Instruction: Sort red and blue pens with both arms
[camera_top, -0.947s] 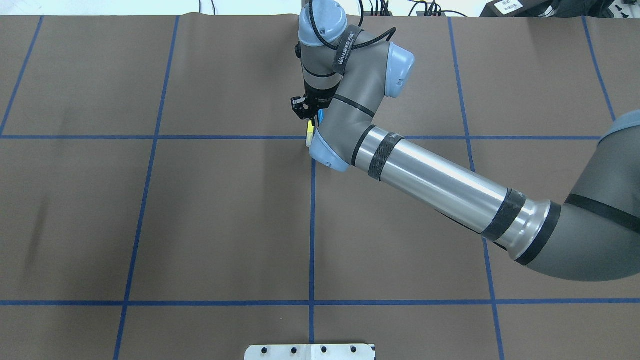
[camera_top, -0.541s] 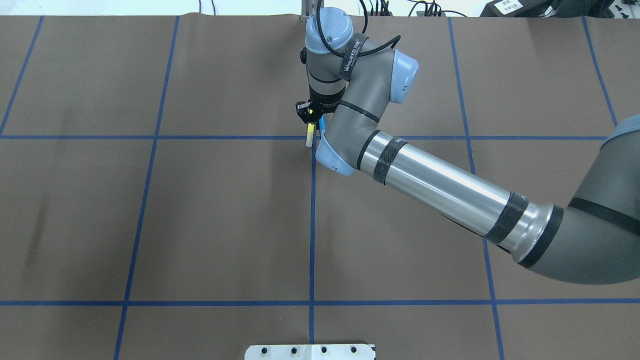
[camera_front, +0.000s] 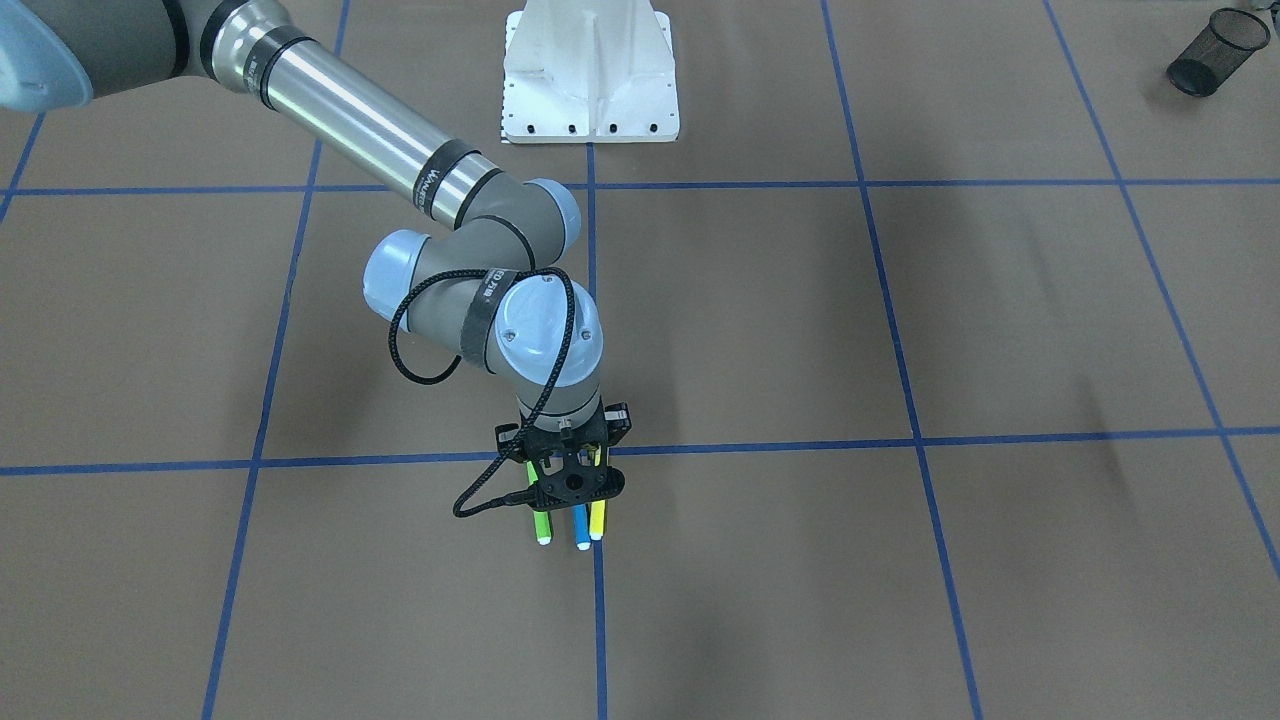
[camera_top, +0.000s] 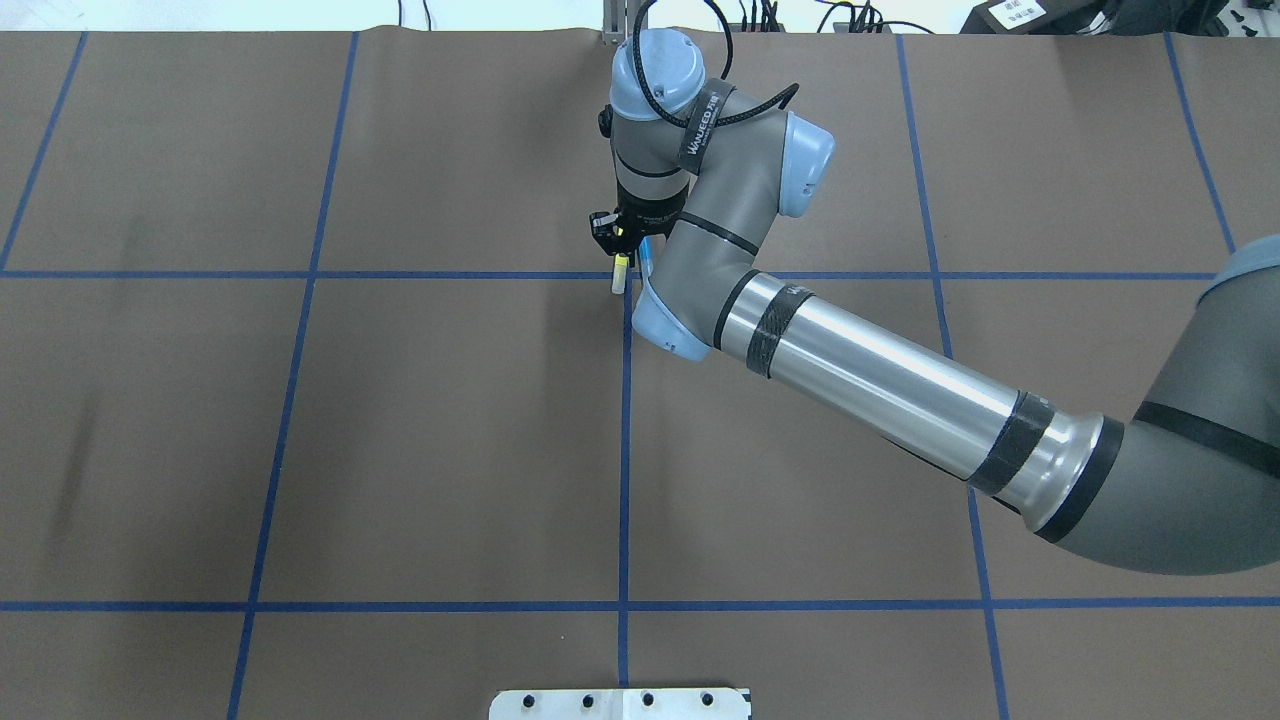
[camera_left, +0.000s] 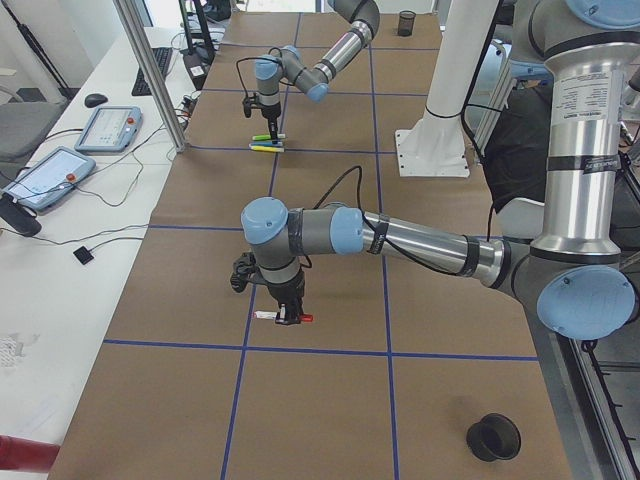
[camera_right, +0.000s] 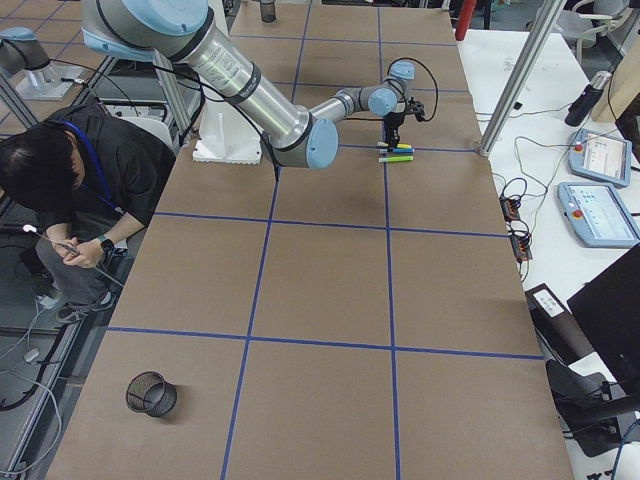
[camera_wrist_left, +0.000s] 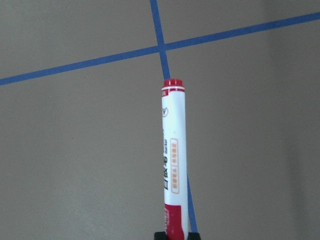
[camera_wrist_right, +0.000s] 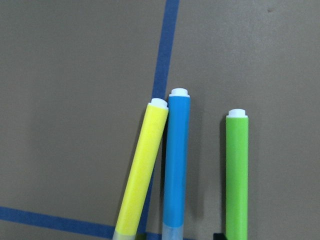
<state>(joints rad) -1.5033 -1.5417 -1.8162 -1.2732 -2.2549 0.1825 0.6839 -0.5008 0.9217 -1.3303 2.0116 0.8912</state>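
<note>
The blue pen (camera_wrist_right: 176, 165) lies on the brown mat between a yellow marker (camera_wrist_right: 142, 170) and a green marker (camera_wrist_right: 236, 175). My right gripper (camera_front: 577, 497) stands open low over them, one finger on each side of the blue pen's (camera_front: 582, 530) capped end. The red pen (camera_wrist_left: 173, 150), white-barrelled with red ends, is held up above a blue tape line. My left gripper (camera_wrist_left: 175, 236) is shut on its red cap. In the exterior left view that gripper (camera_left: 289, 315) sits low over the red pen (camera_left: 268, 316). The overhead and front-facing views do not show the left arm.
A black mesh cup (camera_front: 1215, 45) stands at one far corner of the mat, and another cup (camera_left: 494, 437) stands near the left arm's end. The white pedestal (camera_front: 590, 70) is at the robot's side. A person (camera_right: 60, 190) sits beside the table.
The right wrist has shifted slightly and its gripper has come down closer onto the pens. The pens lie where they were.
</note>
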